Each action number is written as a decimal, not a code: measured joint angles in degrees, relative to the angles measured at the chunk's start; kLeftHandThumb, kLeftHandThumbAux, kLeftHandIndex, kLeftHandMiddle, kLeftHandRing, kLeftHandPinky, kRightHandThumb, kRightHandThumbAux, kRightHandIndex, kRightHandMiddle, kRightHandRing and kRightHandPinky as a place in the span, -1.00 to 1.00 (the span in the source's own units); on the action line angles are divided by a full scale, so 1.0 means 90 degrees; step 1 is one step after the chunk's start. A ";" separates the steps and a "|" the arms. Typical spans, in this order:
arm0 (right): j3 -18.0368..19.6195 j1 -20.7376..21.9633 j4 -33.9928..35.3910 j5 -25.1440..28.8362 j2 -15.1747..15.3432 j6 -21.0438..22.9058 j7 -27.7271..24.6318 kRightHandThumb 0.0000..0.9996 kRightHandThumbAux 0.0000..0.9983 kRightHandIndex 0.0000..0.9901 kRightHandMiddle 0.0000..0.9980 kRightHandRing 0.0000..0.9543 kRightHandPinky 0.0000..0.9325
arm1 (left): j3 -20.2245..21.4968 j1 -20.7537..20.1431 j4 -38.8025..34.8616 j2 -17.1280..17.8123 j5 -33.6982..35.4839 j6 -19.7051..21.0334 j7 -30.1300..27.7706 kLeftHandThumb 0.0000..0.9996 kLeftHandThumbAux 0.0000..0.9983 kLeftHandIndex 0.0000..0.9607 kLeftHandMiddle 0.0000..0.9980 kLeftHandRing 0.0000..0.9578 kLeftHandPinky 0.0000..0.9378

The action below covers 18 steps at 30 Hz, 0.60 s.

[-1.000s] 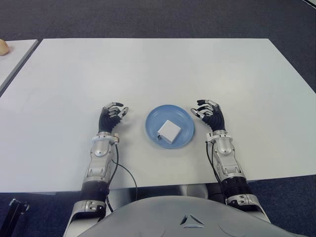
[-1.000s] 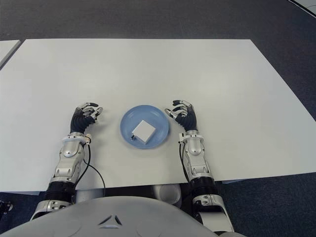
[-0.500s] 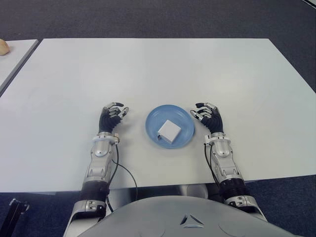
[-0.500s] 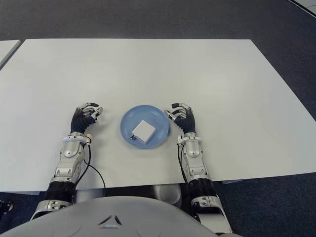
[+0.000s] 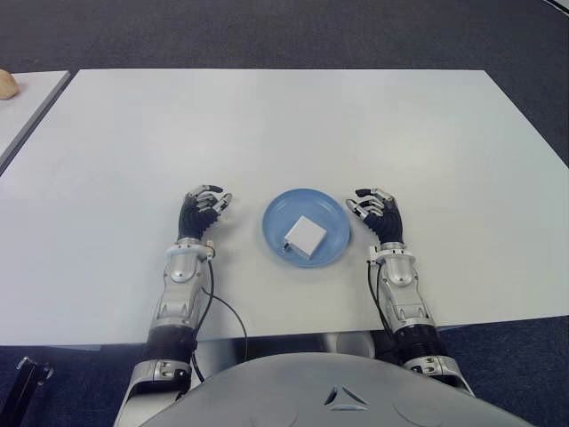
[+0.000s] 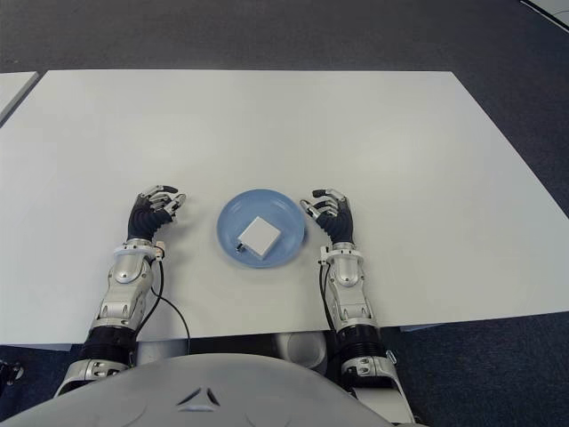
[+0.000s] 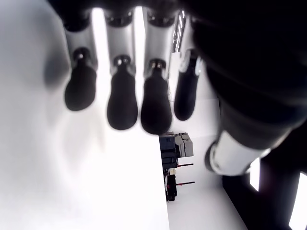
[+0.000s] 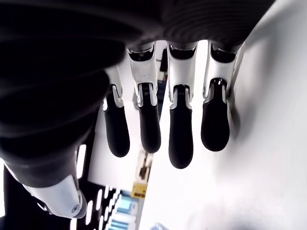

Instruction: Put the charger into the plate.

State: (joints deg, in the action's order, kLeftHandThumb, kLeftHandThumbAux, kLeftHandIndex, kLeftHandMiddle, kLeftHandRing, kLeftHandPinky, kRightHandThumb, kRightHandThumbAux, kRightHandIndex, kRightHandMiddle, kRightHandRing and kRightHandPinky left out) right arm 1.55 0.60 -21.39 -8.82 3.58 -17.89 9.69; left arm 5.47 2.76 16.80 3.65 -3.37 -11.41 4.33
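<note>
charger (image 5: pixel 304 235) lies in plate (image 5: pixel 277 219); left hand (image 5: pixel 201 212) and right hand (image 5: pixel 378 217) relaxed, empty. risk: right hand, beside rim, nudges plate.

Wide white table (image 5: pixel 284 124), with one blue plate (image 5: pixel 332 250) sitting directly on it near the front edge, between the two forearms.

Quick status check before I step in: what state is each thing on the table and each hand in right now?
charger: lying flat inside the plate, not held.
plate: upright on the table, holding the charger.
left hand: left of the plate, fingers relaxed, holding nothing.
right hand: right of the plate, fingers relaxed, holding nothing.
</note>
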 measured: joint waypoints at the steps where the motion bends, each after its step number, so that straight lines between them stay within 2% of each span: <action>1: 0.0003 -0.0002 -0.0004 -0.0002 -0.0022 -0.0004 0.0038 0.41 0.46 -0.13 0.22 0.30 0.34 | 0.0000 -0.0002 0.0006 0.0000 0.0000 0.0000 0.0000 0.42 0.43 -0.09 0.44 0.47 0.48; 18: 0.0079 -0.0005 -0.0211 -0.0005 -0.0079 -0.0283 0.0409 0.41 0.46 -0.13 0.23 0.27 0.30 | -0.0001 -0.0112 0.0041 0.0002 0.0016 0.0083 -0.0010 0.41 0.43 -0.09 0.41 0.44 0.43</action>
State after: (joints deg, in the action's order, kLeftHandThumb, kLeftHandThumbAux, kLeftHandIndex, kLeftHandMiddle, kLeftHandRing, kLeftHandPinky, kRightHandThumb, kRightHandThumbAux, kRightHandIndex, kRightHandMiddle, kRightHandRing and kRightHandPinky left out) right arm 2.26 0.55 -23.30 -8.86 2.87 -20.44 13.37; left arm 5.45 1.75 17.17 3.67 -3.23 -10.67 4.24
